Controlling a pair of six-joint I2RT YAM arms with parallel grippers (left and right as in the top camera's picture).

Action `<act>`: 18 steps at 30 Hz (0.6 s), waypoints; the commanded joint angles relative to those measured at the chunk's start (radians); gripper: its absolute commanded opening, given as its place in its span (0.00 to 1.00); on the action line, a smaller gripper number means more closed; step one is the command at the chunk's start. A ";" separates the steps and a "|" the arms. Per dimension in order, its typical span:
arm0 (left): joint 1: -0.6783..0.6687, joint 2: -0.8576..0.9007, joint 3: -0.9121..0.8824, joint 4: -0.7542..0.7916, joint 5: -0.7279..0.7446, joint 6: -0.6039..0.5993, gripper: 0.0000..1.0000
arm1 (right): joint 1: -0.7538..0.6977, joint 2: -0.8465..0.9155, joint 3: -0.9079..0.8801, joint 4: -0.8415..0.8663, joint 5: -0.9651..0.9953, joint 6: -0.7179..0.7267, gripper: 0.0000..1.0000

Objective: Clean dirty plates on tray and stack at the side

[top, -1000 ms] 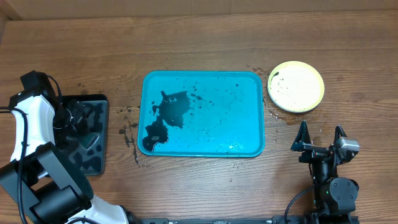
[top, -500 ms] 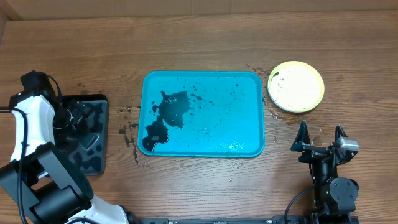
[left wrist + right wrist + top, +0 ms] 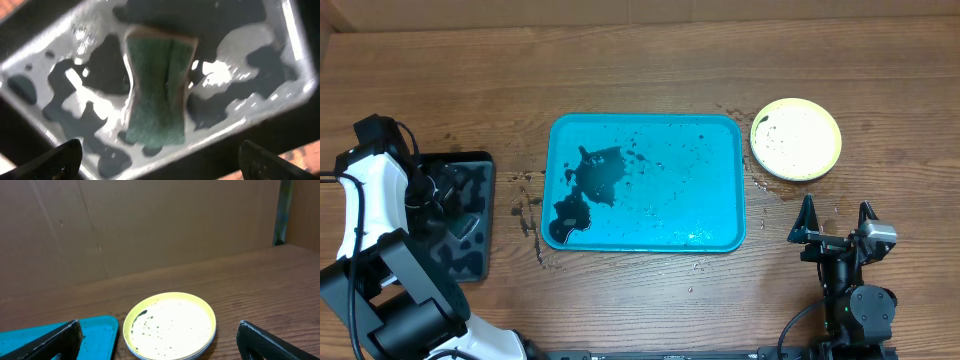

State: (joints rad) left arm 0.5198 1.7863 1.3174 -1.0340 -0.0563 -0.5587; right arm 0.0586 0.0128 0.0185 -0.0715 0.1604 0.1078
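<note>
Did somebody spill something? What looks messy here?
Yes. A dark puddle sits in the left part of the turquoise tray, and dark drops speckle the wooden table just left of it. The yellow-green plate to the right also carries dark specks.

Bare bench (image 3: 620,60) lies open along the far side and in the gap between the tray (image 3: 660,200) and the black tray (image 3: 475,250) at left. The stacked plates (image 3: 796,138) stand just off the tray's far right corner, directly beyond the right gripper (image 3: 835,222), whose jaws gape over bare wood beside the tray's raised rim.
</note>
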 commanded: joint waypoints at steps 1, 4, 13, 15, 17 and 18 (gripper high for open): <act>0.003 -0.008 0.019 -0.041 0.036 -0.003 1.00 | -0.010 -0.010 -0.011 0.003 -0.005 -0.004 1.00; 0.002 -0.008 0.019 -0.045 0.100 -0.002 1.00 | -0.010 -0.010 -0.011 0.003 -0.005 -0.004 1.00; -0.124 -0.153 -0.068 -0.035 0.101 0.296 1.00 | -0.010 -0.010 -0.011 0.003 -0.005 -0.004 1.00; -0.158 -0.224 -0.122 0.016 0.101 0.328 1.00 | -0.010 -0.010 -0.011 0.003 -0.005 -0.004 1.00; -0.196 -0.328 -0.206 0.085 0.101 0.375 1.00 | -0.010 -0.010 -0.011 0.003 -0.005 -0.004 1.00; -0.209 -0.367 -0.239 0.109 0.101 0.392 1.00 | -0.010 -0.010 -0.011 0.003 -0.005 -0.004 1.00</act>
State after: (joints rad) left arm 0.3485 1.5558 1.1767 -0.9691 0.0376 -0.2867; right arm 0.0582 0.0128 0.0185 -0.0719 0.1608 0.1074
